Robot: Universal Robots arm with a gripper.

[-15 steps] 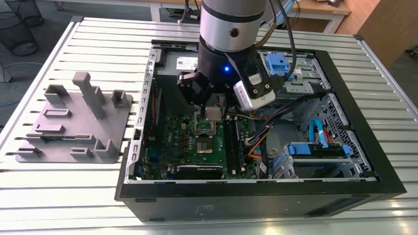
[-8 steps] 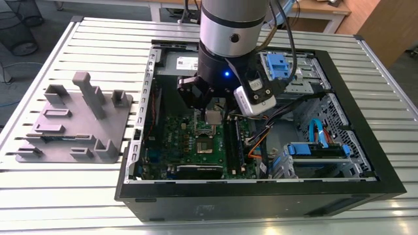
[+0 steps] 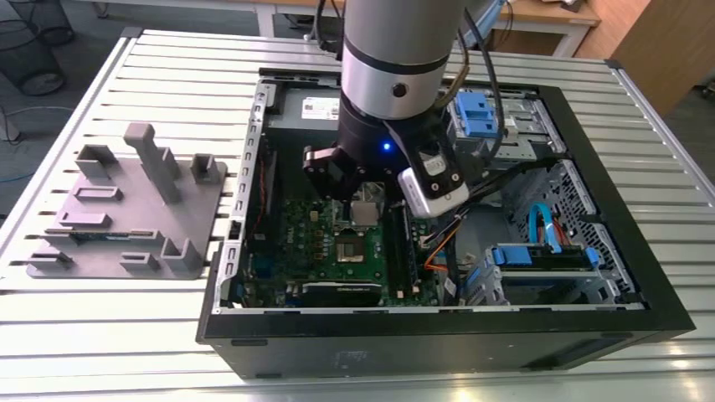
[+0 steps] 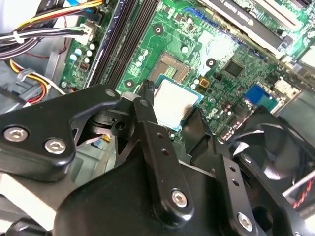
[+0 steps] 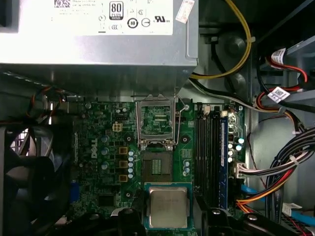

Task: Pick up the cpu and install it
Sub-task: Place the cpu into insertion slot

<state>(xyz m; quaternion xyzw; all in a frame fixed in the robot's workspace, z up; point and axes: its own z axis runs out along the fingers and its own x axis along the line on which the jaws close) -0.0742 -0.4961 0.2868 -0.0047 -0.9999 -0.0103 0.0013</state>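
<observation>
The cpu is a thin square chip with a pale silver top and a green rim, held level between two black fingers. My gripper is shut on it by two opposite edges. It hangs a short way above the green motherboard, beside the open socket and not over it. The socket's metal bracket is swung up and open. In the exterior view the gripper sits inside the open computer case, with the cpu just above the board.
A grey power supply stands past the socket. Black memory slots and bundled cables run along one side, a black fan on the other. A grey plastic fixture lies on the slatted table at the exterior view's left.
</observation>
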